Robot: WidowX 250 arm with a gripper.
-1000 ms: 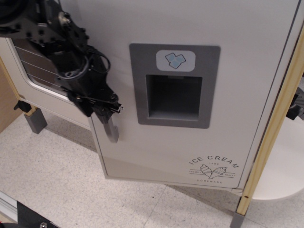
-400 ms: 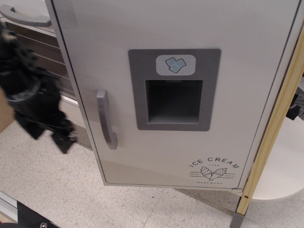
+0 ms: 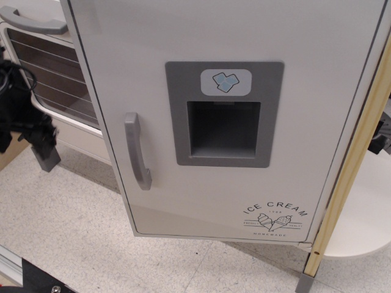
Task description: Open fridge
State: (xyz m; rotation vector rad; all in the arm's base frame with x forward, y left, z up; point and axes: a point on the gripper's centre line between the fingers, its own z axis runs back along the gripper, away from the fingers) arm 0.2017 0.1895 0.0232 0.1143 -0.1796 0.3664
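Observation:
The fridge door (image 3: 232, 36) is tall and white and fills most of the view. It carries a grey vertical handle (image 3: 137, 151) near its left edge, a grey ice-dispenser recess (image 3: 223, 113) and an "ICE CREAM" print (image 3: 275, 217) low on the right. The door's left edge stands out in front of the neighbouring door, slightly ajar. My black gripper (image 3: 27, 129) is at the far left edge, well left of the handle and apart from it. It is partly cut off and dark, so its jaws do not show.
A white door with a dark barred window (image 3: 55, 76) and a horizontal grey handle (image 3: 33, 23) stands behind at the left, with a grey leg (image 3: 46, 159) below. A wooden post (image 3: 351, 171) runs down the right side. The speckled floor (image 3: 73, 226) lies below.
My gripper was at the fridge handle one second ago. It has come off the handle and moved left to the frame's edge. The door has hardly moved.

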